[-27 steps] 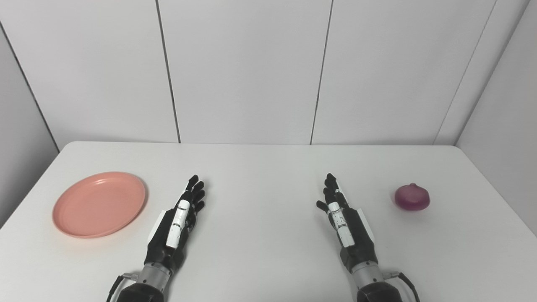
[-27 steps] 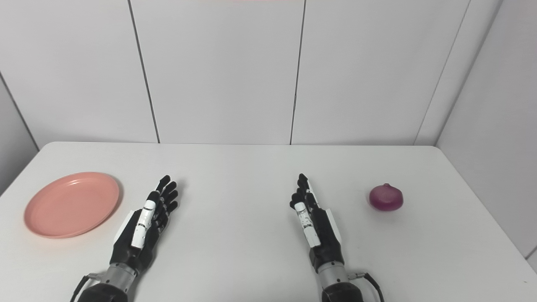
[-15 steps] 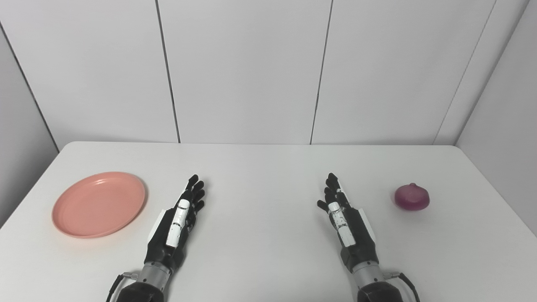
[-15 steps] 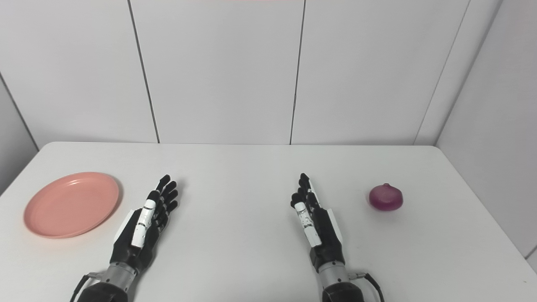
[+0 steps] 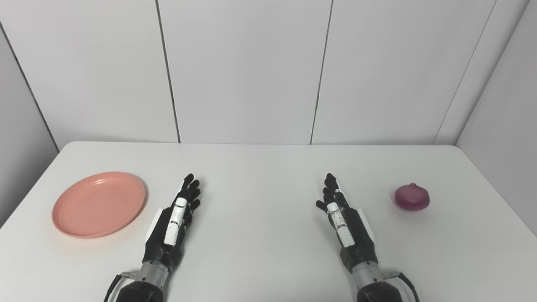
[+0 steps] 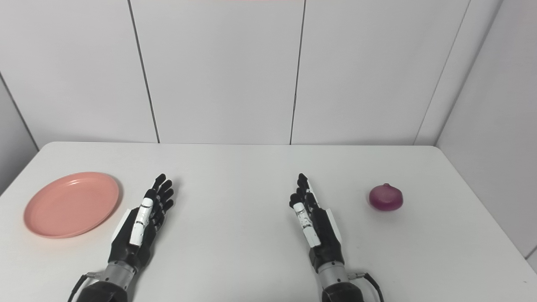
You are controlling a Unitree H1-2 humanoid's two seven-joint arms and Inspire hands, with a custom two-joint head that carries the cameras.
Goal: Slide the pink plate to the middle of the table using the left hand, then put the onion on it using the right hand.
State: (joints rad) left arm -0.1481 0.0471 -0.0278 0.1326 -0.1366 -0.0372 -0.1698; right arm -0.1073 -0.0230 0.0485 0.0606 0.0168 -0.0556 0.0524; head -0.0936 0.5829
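Observation:
A pink plate [image 5: 99, 204] lies flat at the table's left side. A purple onion [image 5: 412, 196] rests at the right side. My left hand [image 5: 173, 223] lies open on the table just right of the plate, fingers stretched forward, a small gap from the rim. My right hand [image 5: 346, 222] is open too, left of the onion and well apart from it. Neither hand holds anything.
The white table [image 5: 260, 176] ends at a panelled wall behind and at walls close on both sides. Bare tabletop lies between my two hands.
My left hand has shifted slightly left, toward the plate. The right hand, the plate and the onion have stayed put.

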